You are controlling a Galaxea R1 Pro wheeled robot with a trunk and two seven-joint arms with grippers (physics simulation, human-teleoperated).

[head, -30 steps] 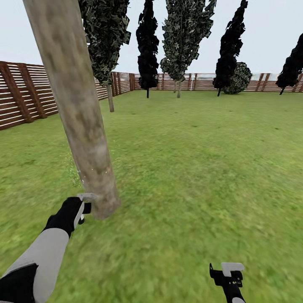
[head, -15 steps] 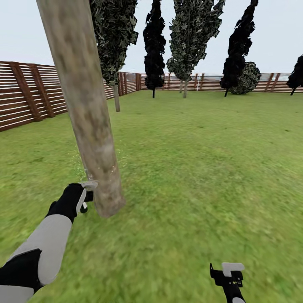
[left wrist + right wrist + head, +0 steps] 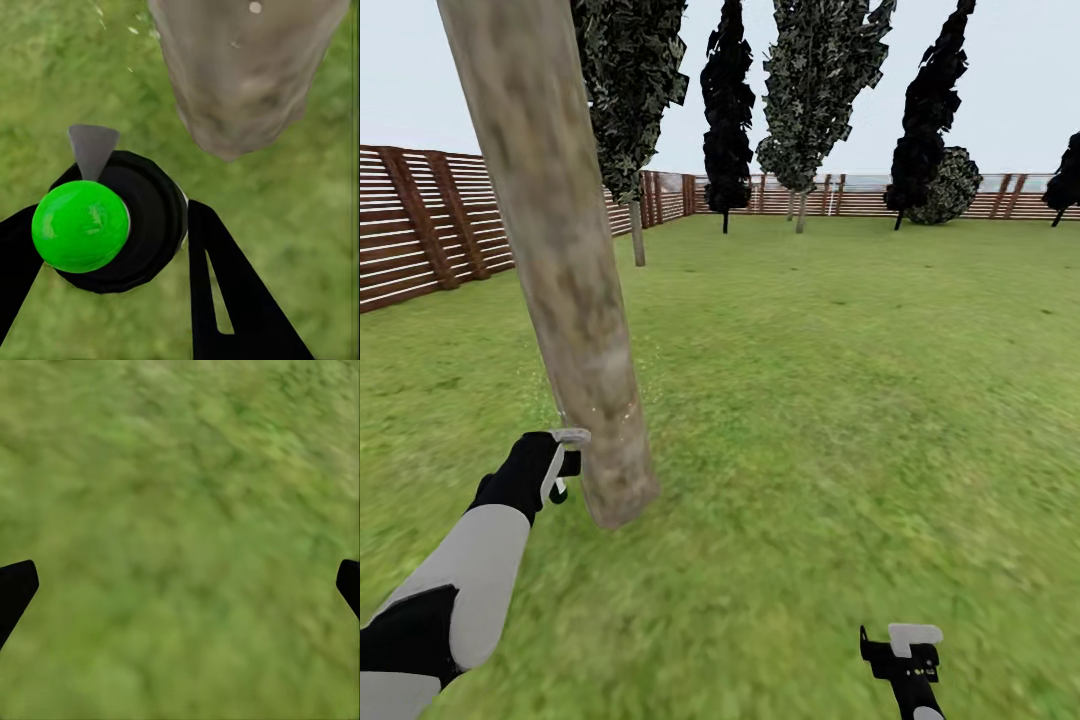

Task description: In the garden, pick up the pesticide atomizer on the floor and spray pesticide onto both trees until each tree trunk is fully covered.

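The left gripper (image 3: 112, 247) has its fingers (image 3: 225, 292) closed around the pesticide atomizer (image 3: 109, 221) just beside the tree trunk (image 3: 565, 270), while the right gripper (image 3: 180, 585) hangs spread wide and empty over the grass (image 3: 840, 400).

atomizer (image 3: 105, 225): black body, bright green round cap, grey nozzle aimed at the trunk; clamped between the left gripper's fingers, lower left of the wrist frame.
trunk (image 3: 560, 270): mottled grey-tan column, left of the head frame, leaning; pale specks on the bark.
grass (image 3: 840, 400): blurry green.
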